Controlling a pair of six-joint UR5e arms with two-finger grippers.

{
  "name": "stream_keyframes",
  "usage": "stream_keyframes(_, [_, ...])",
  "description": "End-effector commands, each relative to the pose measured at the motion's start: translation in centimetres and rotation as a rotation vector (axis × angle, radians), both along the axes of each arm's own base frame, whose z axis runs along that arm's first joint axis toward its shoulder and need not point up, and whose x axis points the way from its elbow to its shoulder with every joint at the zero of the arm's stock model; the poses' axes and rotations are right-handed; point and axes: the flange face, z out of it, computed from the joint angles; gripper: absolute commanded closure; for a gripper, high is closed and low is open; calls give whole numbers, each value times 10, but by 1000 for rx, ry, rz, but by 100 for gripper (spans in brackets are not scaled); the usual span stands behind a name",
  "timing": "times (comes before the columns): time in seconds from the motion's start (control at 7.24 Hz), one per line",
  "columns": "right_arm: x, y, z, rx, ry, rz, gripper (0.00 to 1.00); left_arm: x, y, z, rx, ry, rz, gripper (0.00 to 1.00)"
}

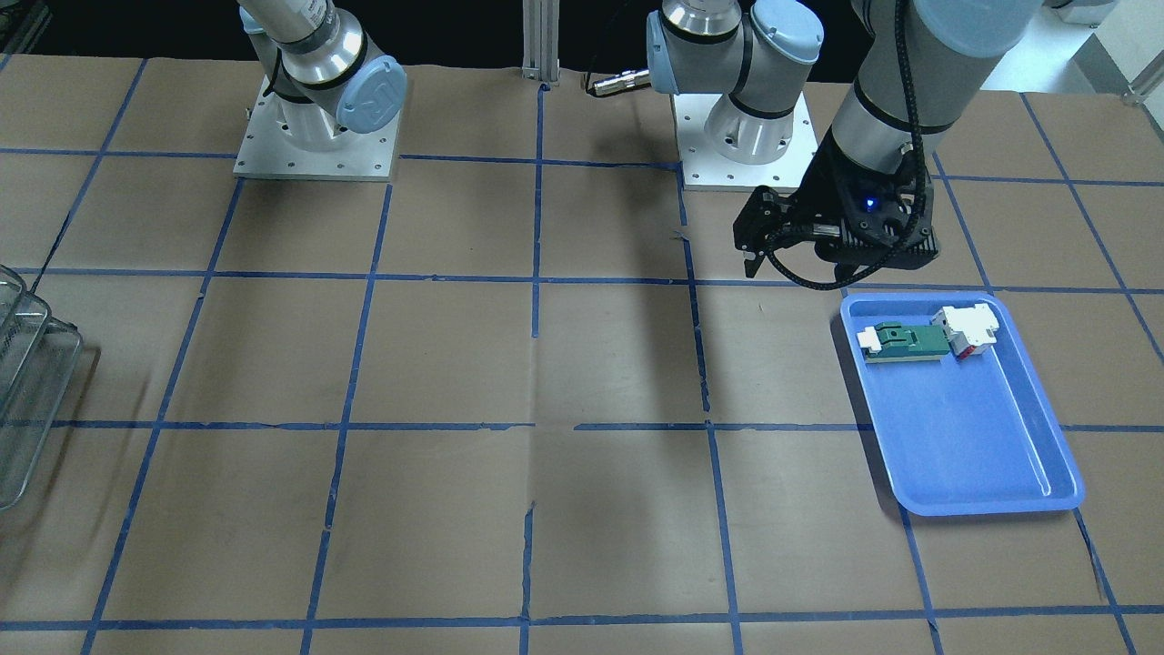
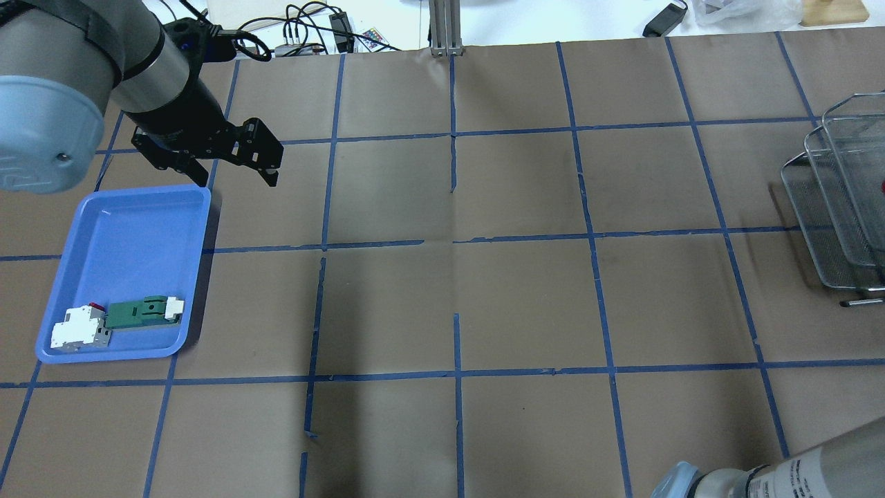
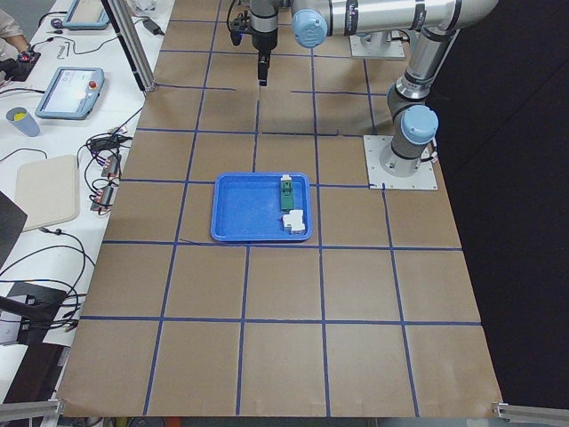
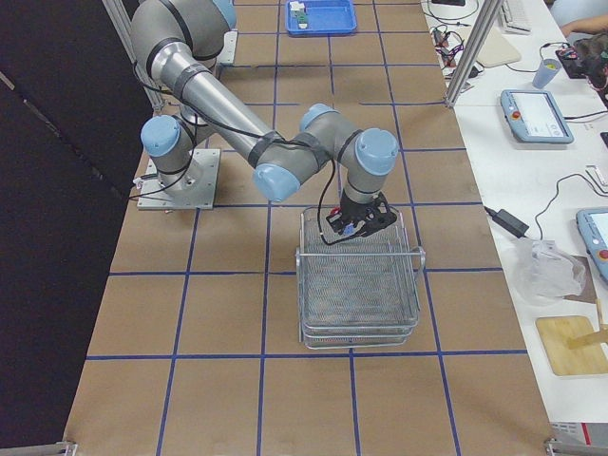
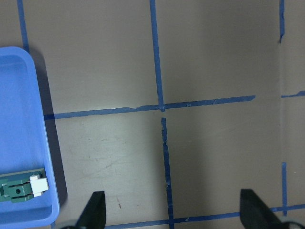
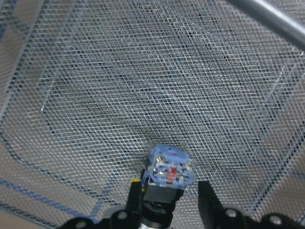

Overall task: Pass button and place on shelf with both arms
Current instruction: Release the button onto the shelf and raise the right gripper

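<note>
The button (image 6: 170, 171) sits between my right gripper's (image 6: 169, 202) fingers, its blue-clear block end pointing down at the mesh. In the exterior right view my right gripper (image 4: 359, 220) hangs over the back part of the silvery wire shelf (image 4: 361, 285), opening around the button (image 4: 342, 228). The shelf also shows at the overhead view's right edge (image 2: 850, 207) and the front-facing view's left edge (image 1: 27, 382). My left gripper (image 2: 235, 173) is open and empty, above the table beside the blue tray's far corner; it also shows in the front-facing view (image 1: 764, 246).
The blue tray (image 2: 117, 235) lies on my left side and holds a green-and-white flat part (image 2: 145, 311) and a white-and-red blocky part (image 2: 79, 330). Brown paper with blue tape lines covers the table. Operators' gear lies beyond the far edge.
</note>
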Motion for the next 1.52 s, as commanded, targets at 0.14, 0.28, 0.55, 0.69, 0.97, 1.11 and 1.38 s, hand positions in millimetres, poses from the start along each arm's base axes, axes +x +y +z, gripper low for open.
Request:
stream_keyframes(0.14, [30, 7, 47, -43, 32, 33, 0, 3, 4, 4, 37, -28, 109, 0])
stream_keyframes(0.28, [97, -1, 75, -47, 34, 132, 0, 2, 7, 8, 32, -28, 108, 0])
stream_keyframes(0.55, [229, -10, 99, 7, 65, 363, 0, 2, 7, 8, 31, -28, 108, 0])
stream_keyframes(0.69, [282, 9, 111, 49, 35, 458, 0, 2, 7, 8, 31, -27, 108, 0])
stream_keyframes(0.97, [380, 34, 116, 59, 30, 693, 0, 2, 9, 12, 23, -27, 108, 0])
stream_keyframes(1.11, [400, 53, 125, 42, 43, 788, 0, 1, 11, 13, 20, -20, 108, 0])
stream_keyframes(1.38, [417, 77, 122, 48, 1, 1136, 0, 1, 13, 15, 15, -16, 107, 0])
